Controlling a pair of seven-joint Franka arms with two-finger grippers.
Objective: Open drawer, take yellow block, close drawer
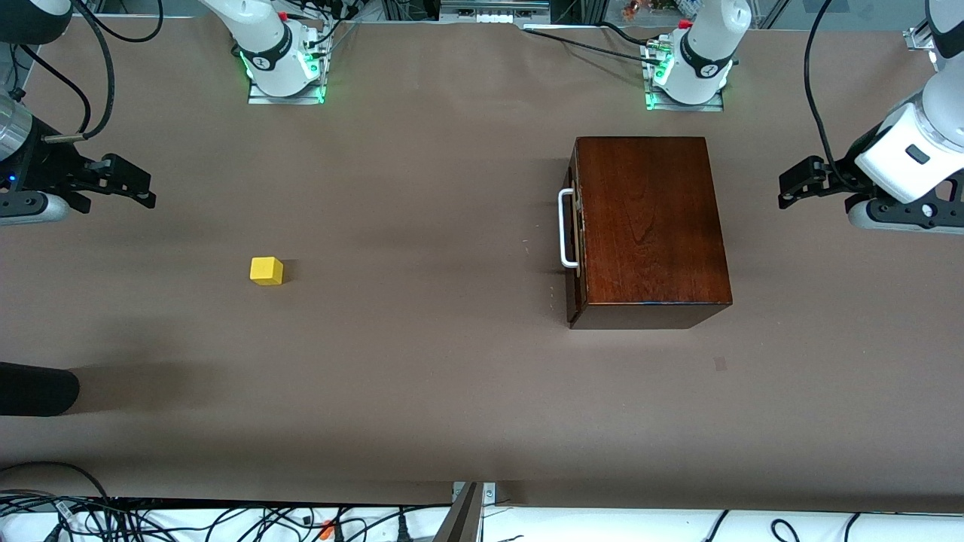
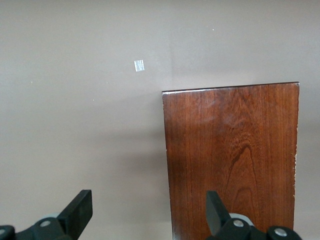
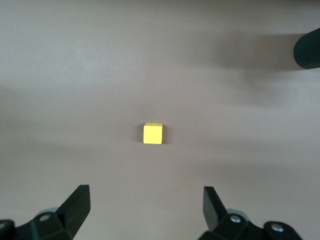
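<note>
The dark reddish-brown wooden box (image 1: 648, 226) stands toward the left arm's end of the table. Its drawer is shut, and the white U-shaped handle (image 1: 566, 229) faces the right arm's end. The box top also shows in the left wrist view (image 2: 232, 160). The yellow block (image 1: 266, 271) sits alone on the bare table toward the right arm's end, and it shows in the right wrist view (image 3: 153, 133). My left gripper (image 1: 794, 184) (image 2: 148, 205) is open and empty, in the air beside the box. My right gripper (image 1: 139, 184) (image 3: 145, 202) is open and empty, raised above the table, apart from the block.
A black rounded object (image 1: 38, 390) pokes in at the right arm's end, nearer to the front camera than the block; it also shows in the right wrist view (image 3: 307, 49). A small tape patch (image 1: 720, 364) (image 2: 139, 65) lies near the box. Cables (image 1: 226, 519) run along the front edge.
</note>
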